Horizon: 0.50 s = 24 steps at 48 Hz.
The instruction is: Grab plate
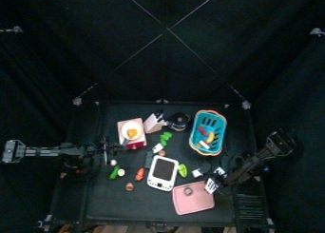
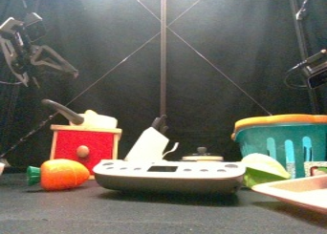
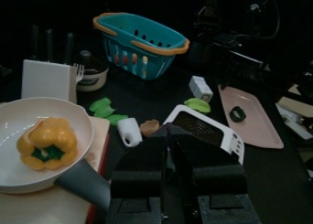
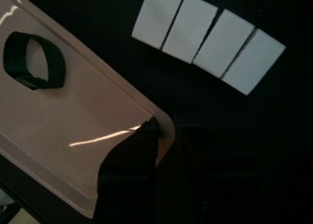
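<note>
1. Right wrist view: the right gripper (image 4: 156,141) has its jaws partly open over the rim of the plate (image 4: 73,127).
2. A dark ring (image 4: 37,60) lies on the plate.
3. Top view: the plate (image 1: 193,195) lies at the table's front right, beside the white gadget (image 1: 162,172).
4. The left gripper (image 3: 184,164) rests at the left, empty; I cannot tell whether its jaws are open or closed.

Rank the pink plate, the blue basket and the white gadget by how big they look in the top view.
1. Blue basket and pink plate: look about alike, too close to rank.
2. White gadget: smallest.
</note>
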Available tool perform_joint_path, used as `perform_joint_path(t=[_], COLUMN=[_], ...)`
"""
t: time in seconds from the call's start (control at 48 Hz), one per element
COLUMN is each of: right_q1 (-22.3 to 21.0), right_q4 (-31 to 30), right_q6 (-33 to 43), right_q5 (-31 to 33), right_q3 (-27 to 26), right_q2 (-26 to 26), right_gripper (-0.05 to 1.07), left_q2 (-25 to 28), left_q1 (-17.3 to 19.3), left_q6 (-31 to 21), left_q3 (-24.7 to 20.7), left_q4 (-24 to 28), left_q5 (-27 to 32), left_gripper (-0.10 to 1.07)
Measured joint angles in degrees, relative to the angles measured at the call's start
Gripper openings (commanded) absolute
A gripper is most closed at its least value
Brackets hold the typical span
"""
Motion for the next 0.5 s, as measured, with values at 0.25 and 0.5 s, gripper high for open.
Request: perform_joint_path(t=[0.25,0.5], right_q1=[0.0,-0.1], right_q4=[-1.9,-2.8], right_q6=[0.1,0.2], right_q5=[1.8,2.0], right_q3=[0.0,0.0], right_q2=[-3.5,-4.8], right_gripper=[0.52,0.52], left_q2=[0.0,0.1], left_q1=[-0.1,0.0], left_q6=[0.0,0.0], left_q3=[0.1,0.2], left_q4=[-0.2,-0.7], left_q5=[0.0,0.0], left_gripper=[0.48,0.48])
